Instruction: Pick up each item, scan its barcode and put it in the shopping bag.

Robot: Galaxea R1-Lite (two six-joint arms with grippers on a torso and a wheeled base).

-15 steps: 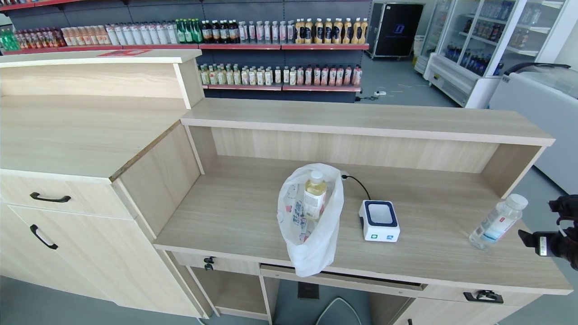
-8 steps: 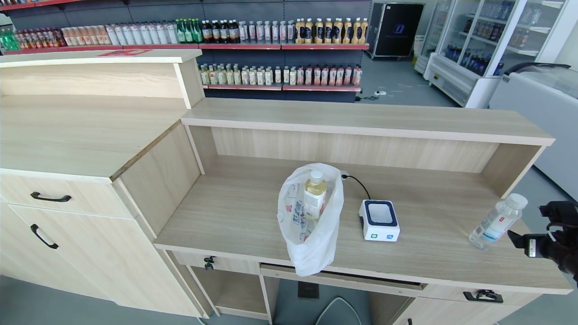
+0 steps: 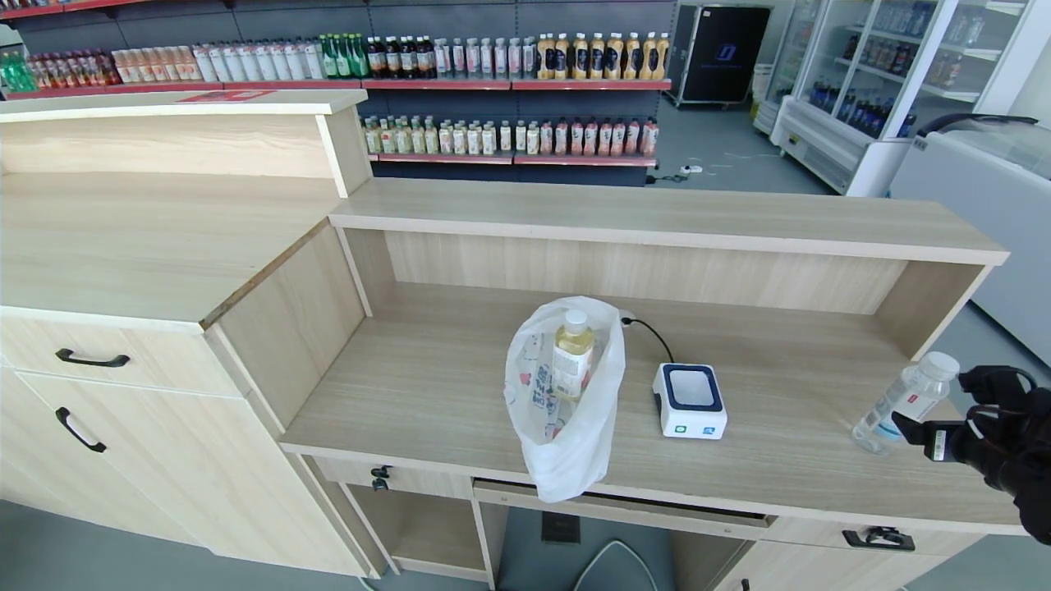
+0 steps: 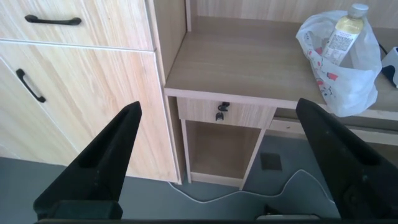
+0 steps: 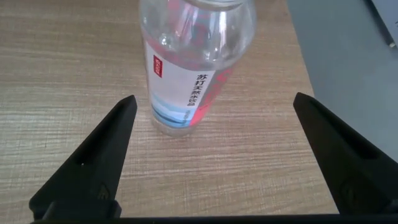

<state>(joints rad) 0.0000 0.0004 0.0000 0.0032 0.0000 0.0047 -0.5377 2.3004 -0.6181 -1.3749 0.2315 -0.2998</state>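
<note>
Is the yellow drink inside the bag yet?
Yes, inside: the yellow drink stands upright in the open bag, with white plastic all around it.

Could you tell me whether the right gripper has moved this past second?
Yes: the right gripper has shifted to the robot's left, closer to the water bottle on the counter.

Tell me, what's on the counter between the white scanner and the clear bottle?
Nothing. The head view shows bare wooden counter from the scanner to the clear bottle.
</note>
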